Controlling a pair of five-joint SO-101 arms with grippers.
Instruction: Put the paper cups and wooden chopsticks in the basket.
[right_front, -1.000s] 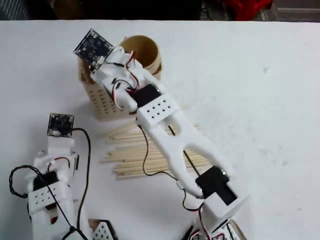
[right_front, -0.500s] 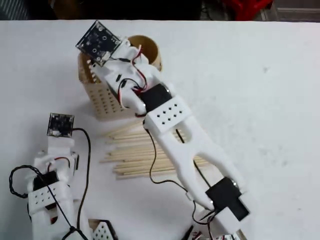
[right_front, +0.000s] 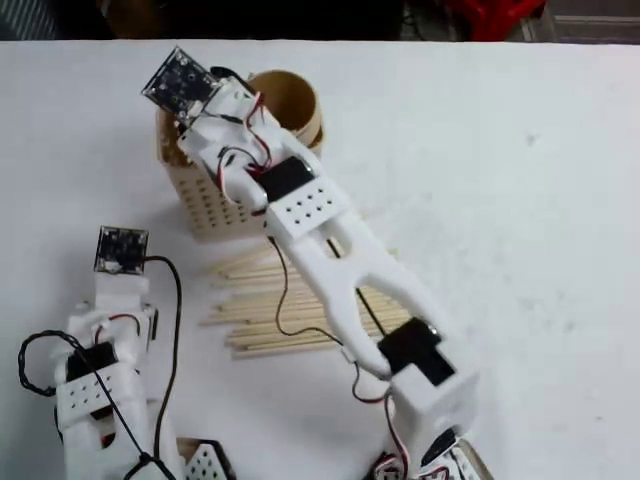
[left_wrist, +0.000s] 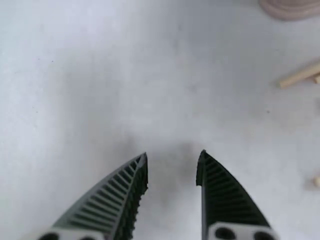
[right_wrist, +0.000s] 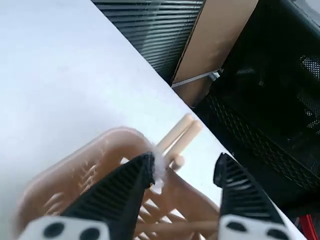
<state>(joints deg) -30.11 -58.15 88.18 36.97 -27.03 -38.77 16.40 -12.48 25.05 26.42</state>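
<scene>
Up top, the right arm (right_front: 340, 260) stretches across the white table (right_front: 500, 200) w/ its wrist over the beige perforated plastic basket (right_front: 205, 200). The right pincer (right_wrist: 185, 162) hangs just above the basket rim, jaws spread wide and clamped on nothing. 2 or 3 pale wooden chopsticks (right_wrist: 180, 132) stand tilted inside the basket, their ends poking past the rim and showing in the gap btwn the jaws. Can't tell if a fingertip (right_wrist: 145, 165) touches them.

A brown round paper cup (right_front: 290, 100) sits at the basket's far side, next to the wrist. Can't tell if it's inside the basket or just beside it.

A loose pile of wooden chopsticks (right_front: 250, 310) lies flat on the table near the basket, partly under the right arm.

The left arm (right_front: 100, 370) sits at the near edge, well apart from the basket. The left pincer (left_wrist: 172, 162) hovers low over bare table, jaws apart by a moderate gap, holding and touching nothing. A few chopstick ends lie off to its side.
</scene>
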